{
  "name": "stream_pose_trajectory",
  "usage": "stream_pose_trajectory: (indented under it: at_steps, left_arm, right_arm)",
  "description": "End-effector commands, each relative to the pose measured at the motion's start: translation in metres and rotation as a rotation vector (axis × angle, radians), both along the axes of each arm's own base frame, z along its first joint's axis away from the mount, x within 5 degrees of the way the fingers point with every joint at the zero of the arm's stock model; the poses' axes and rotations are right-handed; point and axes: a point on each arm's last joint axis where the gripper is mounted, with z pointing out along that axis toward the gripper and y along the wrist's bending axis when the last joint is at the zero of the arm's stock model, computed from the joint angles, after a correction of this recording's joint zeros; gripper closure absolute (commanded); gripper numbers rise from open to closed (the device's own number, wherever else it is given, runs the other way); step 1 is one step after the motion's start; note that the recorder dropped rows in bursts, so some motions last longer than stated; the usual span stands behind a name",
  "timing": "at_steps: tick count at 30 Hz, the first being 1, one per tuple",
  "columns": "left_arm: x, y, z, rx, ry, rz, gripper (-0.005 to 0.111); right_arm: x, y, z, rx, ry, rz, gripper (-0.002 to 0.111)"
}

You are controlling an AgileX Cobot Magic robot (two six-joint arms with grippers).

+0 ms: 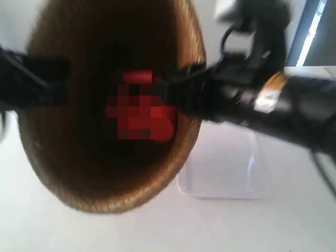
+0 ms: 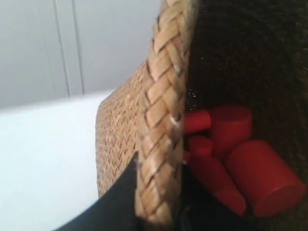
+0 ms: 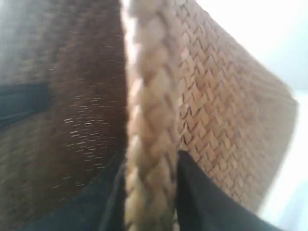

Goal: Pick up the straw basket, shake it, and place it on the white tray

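The straw basket hangs in the air, tilted with its dark mouth toward the exterior camera, and red cylinders lie inside it. My left gripper is shut on the braided rim, one finger outside and one inside; red cylinders show beside it. On the opposite side my right gripper is shut on the same rim. In the exterior view an arm holds each side of the basket. The white tray lies on the table behind and below the basket, partly hidden.
White table surface spreads around the tray. A light wall with panel seams stands behind. A window or door frame is at the exterior view's upper right.
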Motion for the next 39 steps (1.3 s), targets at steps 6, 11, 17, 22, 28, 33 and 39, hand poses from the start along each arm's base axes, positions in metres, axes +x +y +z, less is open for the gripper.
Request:
stream_pose_trajectory:
  at_steps: [6, 11, 17, 22, 28, 33, 39]
  left_arm:
    - [0.0, -0.008, 0.003, 0.078, -0.011, -0.056, 0.107]
    - [0.0, -0.008, 0.003, 0.075, -0.009, -0.056, 0.107]
    - [-0.002, -0.01, -0.004, 0.038, 0.094, -0.068, 0.107]
    - [-0.003, -0.011, -0.005, -0.002, 0.133, -0.068, 0.107]
    - [-0.004, -0.011, -0.006, -0.007, 0.144, -0.07, 0.107]
    - [-0.005, -0.011, -0.007, 0.0, 0.16, -0.077, 0.107]
    - [-0.006, -0.011, -0.008, 0.006, 0.174, -0.083, 0.107]
  right_arm:
    - [0.004, 0.014, 0.0, 0.008, -0.02, 0.036, 0.108]
    - [0.003, 0.013, -0.003, -0.016, 0.016, 0.036, 0.108]
    - [-0.003, 0.009, -0.006, -0.048, 0.083, 0.034, 0.108]
    - [-0.005, 0.007, -0.006, 0.004, 0.148, 0.009, 0.108]
    - [-0.007, 0.006, -0.006, -0.006, 0.169, 0.007, 0.108]
    - [-0.01, 0.002, -0.004, -0.01, 0.181, 0.003, 0.108]
    - [-0.012, -0.008, -0.002, -0.03, 0.201, -0.025, 0.108]
